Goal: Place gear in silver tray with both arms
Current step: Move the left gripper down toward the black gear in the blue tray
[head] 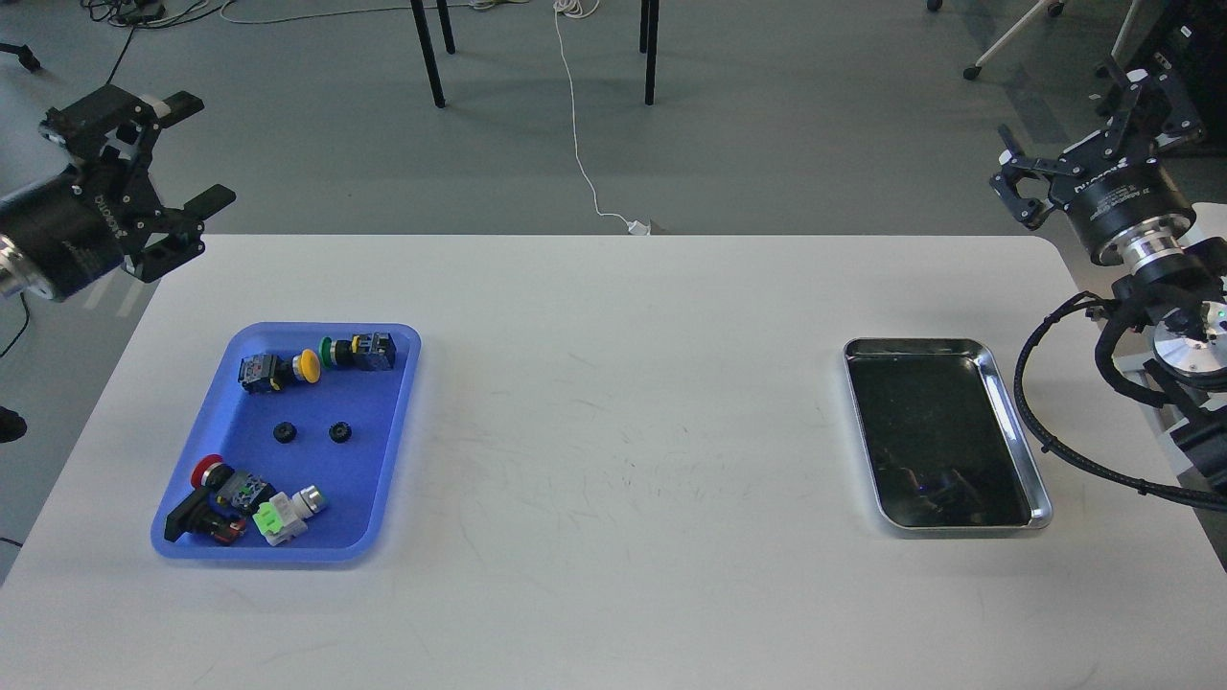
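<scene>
Both claws hang spread wide and empty off the far corners of the tabletop (613,431), the left claw (158,177) up beyond the blue tray (383,498), the right claw (1078,120) beyond the silver tray (1016,422). Two small black gears (283,432) lie mid-tray among the push-button switches (307,364), well apart from the bare silver tray at the right. That split looks made for a handover between arms.
</scene>
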Controlling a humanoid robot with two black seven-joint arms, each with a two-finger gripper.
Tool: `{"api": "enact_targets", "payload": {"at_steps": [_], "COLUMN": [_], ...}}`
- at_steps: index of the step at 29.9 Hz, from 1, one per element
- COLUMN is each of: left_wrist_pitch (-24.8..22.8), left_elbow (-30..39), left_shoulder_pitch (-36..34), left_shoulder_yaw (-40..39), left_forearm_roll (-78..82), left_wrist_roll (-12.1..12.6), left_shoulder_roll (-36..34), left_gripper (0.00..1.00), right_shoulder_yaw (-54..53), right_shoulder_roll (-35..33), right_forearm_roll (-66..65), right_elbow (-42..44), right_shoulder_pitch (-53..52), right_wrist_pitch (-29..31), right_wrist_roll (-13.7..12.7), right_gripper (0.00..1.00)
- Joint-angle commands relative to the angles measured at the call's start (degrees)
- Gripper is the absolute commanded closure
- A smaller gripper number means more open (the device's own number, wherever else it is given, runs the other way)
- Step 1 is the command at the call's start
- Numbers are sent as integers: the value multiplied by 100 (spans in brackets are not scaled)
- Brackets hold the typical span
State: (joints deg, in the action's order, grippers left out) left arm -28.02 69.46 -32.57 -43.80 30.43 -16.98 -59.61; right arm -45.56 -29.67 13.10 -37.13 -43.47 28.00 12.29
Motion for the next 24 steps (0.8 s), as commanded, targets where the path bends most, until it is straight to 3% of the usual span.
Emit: {"api": "enact_targets", "payload": {"at_steps": [1, 8, 12, 19, 21, 24], "left_wrist_pitch": [2, 2, 77, 1797, 2281, 2643], "left_elbow": [401, 647, 867, 753, 404, -282], "left_shoulder_pitch": [6, 164, 173, 190, 181, 129], "left_shoulder_yaw": [29, 108, 546, 1776, 2163, 2665], "left_forearm_roll": [1014, 3422, 4680, 6560, 6931, 7266], "left_wrist_roll": [-156, -183, -183, -148, -121, -121], "left_shoulder_roll": [-288, -315, -341, -236, -166, 185], "left_gripper": [2, 3, 3, 6, 6, 9], "right_shoulder_yaw": [3, 12, 47, 38, 38, 47], "right_shoulder_roll": [-83, -153, -170, -320, -320, -311], "right_forearm_roll": [0, -9, -9, -9, -9, -9], "right_elbow": [-23, -23, -31, -268, -295, -295], "right_shoulder_pitch": [22, -4, 5, 14, 14, 22], "right_wrist_pitch": [0, 0, 0, 0, 0, 0], "right_wrist_roll": [-8, -8, -8, -8, -8, -8], "right_gripper": [1, 1, 1, 1, 1, 1]}}
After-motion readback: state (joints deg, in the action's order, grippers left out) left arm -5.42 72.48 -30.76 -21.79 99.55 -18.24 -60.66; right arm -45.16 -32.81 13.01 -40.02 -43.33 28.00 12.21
